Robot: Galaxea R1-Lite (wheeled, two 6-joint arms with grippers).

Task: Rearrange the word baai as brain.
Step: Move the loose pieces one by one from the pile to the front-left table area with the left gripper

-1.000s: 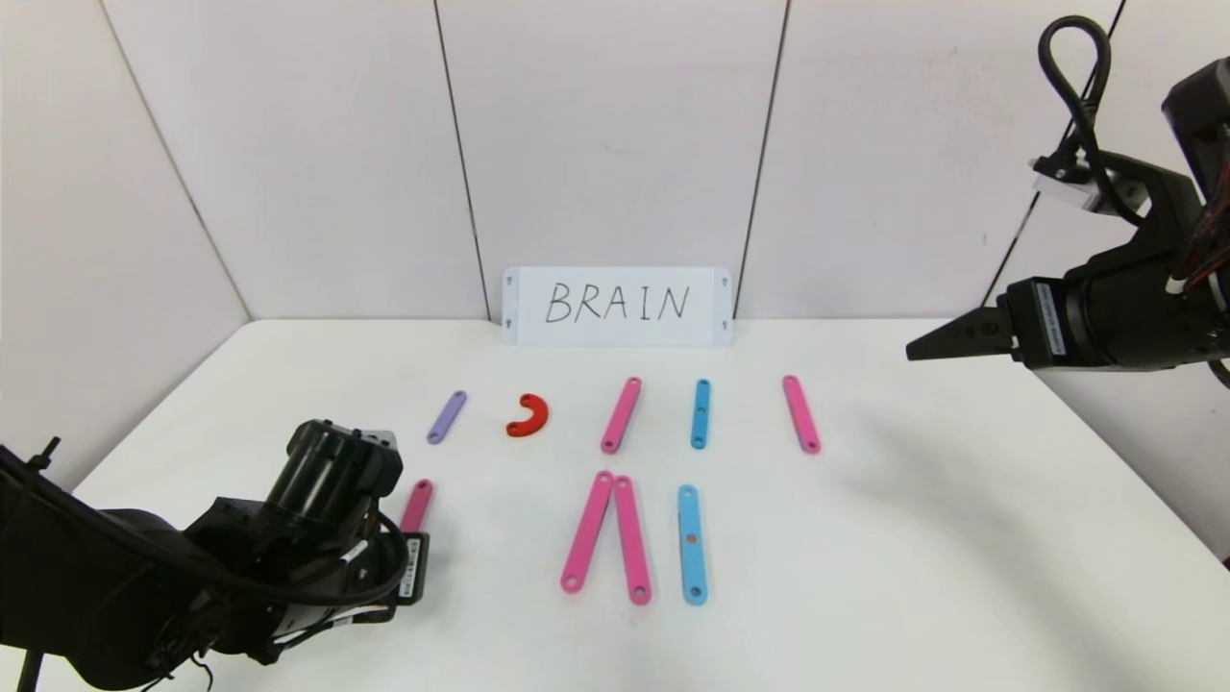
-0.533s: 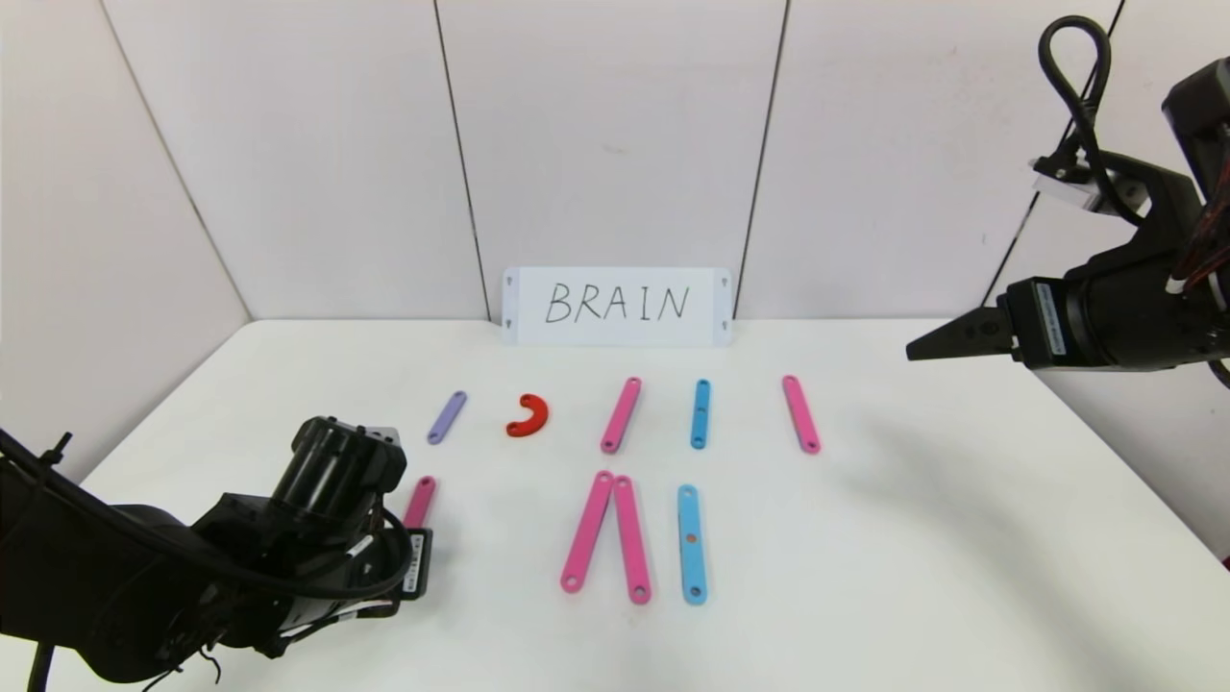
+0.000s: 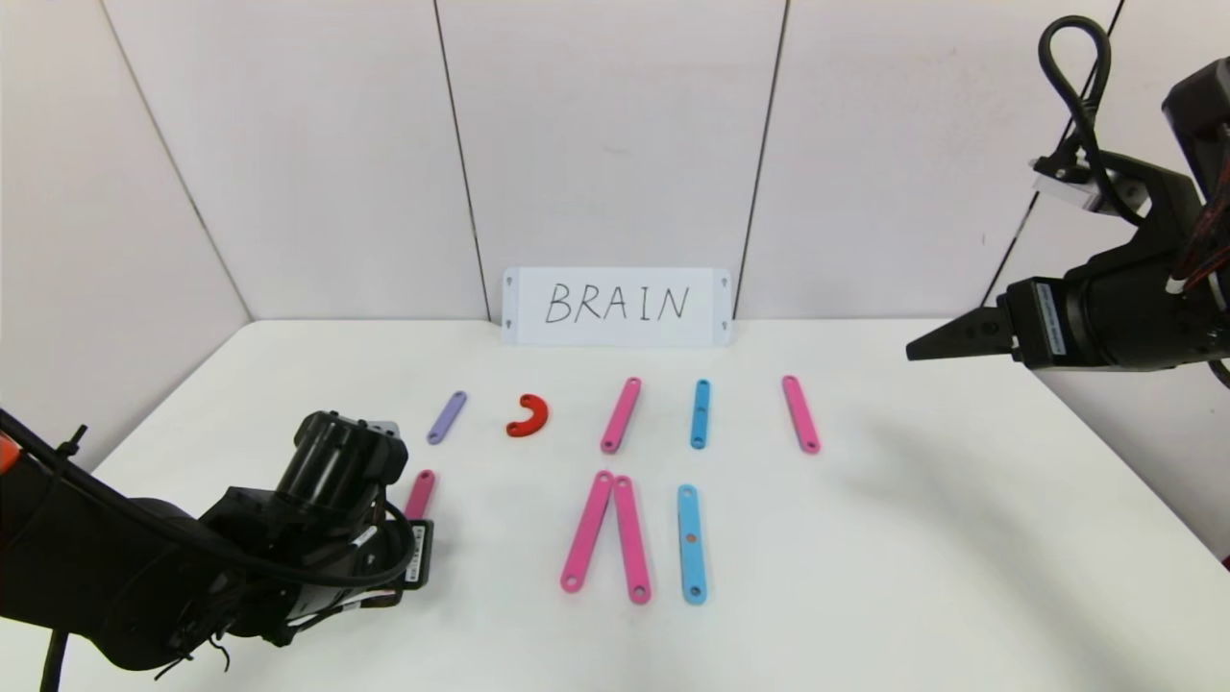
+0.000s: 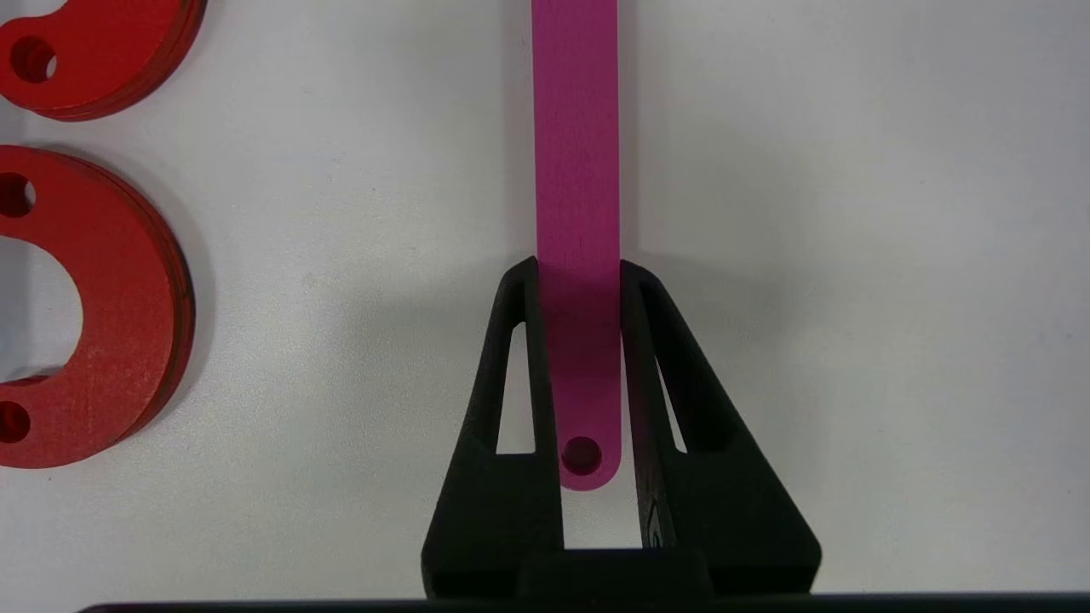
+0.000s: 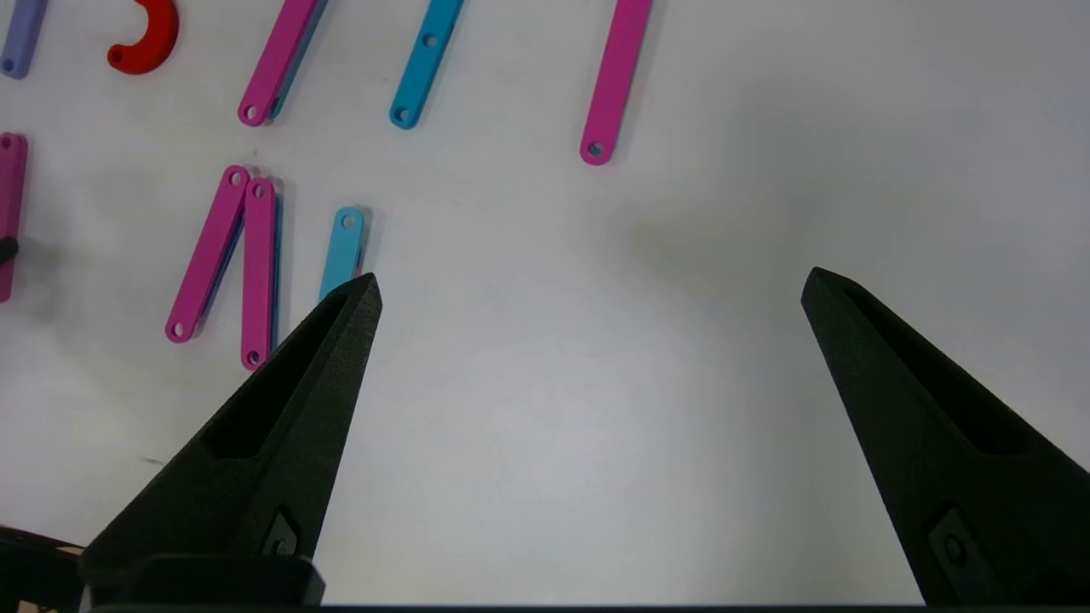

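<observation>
Early stage: left gripper [image 4: 579, 281] clamped on pink strip [image 4: 576, 170] beside red curves [image 4: 102, 306]; spare pieces unplaced; right gripper [image 5: 588, 289] parked, jaws apart.

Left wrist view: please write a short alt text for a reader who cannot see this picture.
The left gripper is shut on a pink strip, its two black fingers pressing the strip's long edges near its hole end, on a white table. Beside it lie two red C-shaped curves, apart from the strip and partly cut off by the picture's edge.
</observation>
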